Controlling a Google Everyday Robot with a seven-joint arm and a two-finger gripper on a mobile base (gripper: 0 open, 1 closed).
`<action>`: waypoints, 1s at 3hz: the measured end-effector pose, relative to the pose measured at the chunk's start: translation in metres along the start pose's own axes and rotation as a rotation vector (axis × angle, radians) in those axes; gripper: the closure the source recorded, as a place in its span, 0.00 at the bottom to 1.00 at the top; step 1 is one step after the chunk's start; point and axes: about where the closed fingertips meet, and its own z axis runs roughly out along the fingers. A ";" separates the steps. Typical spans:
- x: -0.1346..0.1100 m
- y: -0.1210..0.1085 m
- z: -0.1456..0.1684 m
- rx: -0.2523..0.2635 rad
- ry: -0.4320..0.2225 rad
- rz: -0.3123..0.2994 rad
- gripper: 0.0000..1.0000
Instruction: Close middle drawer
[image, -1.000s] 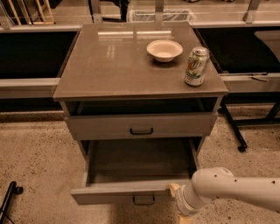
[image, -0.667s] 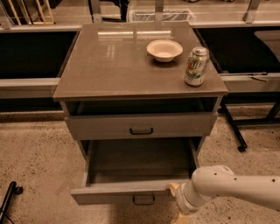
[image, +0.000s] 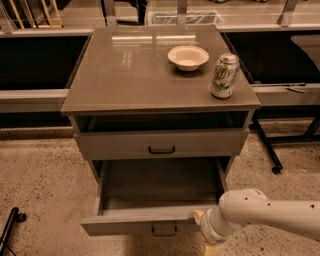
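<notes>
The middle drawer (image: 150, 222) is pulled far out of the grey cabinet (image: 100, 95). It is empty inside, and its flat grey front carries a small dark bar handle (image: 164, 230). My gripper (image: 201, 221) is at the right end of the drawer's front, right at its top edge; whether it touches the front does not show. The white arm (image: 270, 215) comes in from the lower right. Above, the taller-fronted top drawer (image: 160, 144) stands slightly open. The lowest drawer is hidden under the open one.
A white bowl (image: 188, 57) and a green-and-white can (image: 224, 75) stand on the cabinet top. Dark shelving and low benches run along both sides. A black frame leg with a caster (image: 274, 169) is to the right, and a black wheeled object (image: 11, 226) is at the lower left.
</notes>
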 end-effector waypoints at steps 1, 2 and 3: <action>0.000 0.000 0.000 0.000 0.000 0.000 0.02; 0.000 0.000 0.000 0.000 0.000 0.000 0.00; 0.000 -0.008 -0.012 0.018 0.019 -0.012 0.00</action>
